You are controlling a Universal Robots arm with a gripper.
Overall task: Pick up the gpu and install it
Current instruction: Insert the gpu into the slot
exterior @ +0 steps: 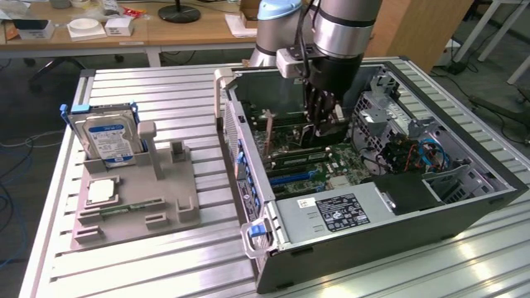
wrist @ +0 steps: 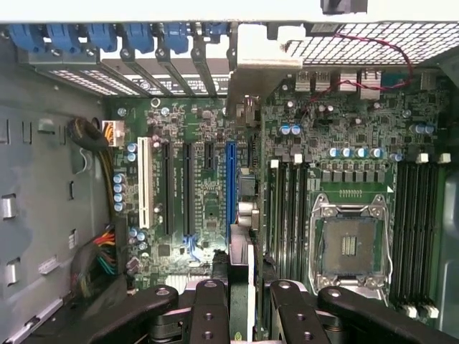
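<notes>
End effector seems clamped on the gpu, edge-on between its fingers above the motherboard

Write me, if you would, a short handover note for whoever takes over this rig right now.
The pincer is shut on the gpu, down inside the open computer case.
The gpu stands upright, edge-on above the motherboard, beside the blue slot.
Done: picked up and carried into the case.
Left: seating in a slot not confirmed; grip not yet released.
</notes>
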